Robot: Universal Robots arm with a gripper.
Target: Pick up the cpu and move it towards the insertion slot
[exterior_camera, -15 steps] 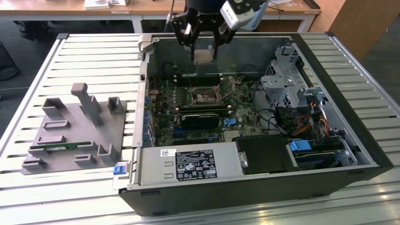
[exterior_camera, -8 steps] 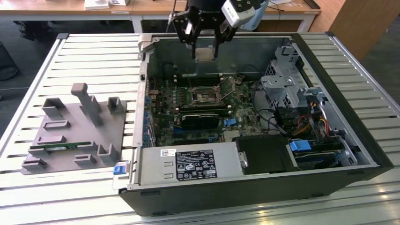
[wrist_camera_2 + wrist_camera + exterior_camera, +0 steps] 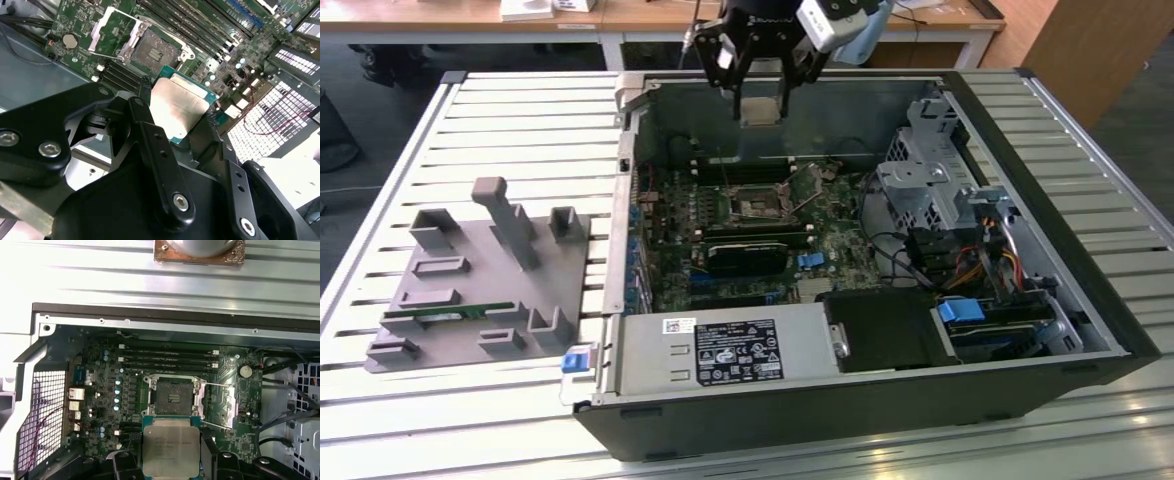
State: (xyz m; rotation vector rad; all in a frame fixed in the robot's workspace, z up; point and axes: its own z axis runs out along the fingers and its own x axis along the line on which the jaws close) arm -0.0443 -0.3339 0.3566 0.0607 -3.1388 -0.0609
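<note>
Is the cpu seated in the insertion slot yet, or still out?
Out. The cpu is clamped in the gripper above the board, and in both wrist views the insertion slot lies open with its dark centre bare.

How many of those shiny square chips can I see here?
1. The flat, square, silver-topped cpu is clamped in the black gripper, near the silver-framed square insertion slot, which is empty. Others could be hidden inside the case.

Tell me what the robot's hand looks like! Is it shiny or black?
Mostly black. The gripper is made of chunky matte black metal links, joined with round silver screws that show up close in the second wrist view. Its fingers are long flat black bars with little holes along them. A small silver-grey camera box is mounted on the wrist just above.
</note>
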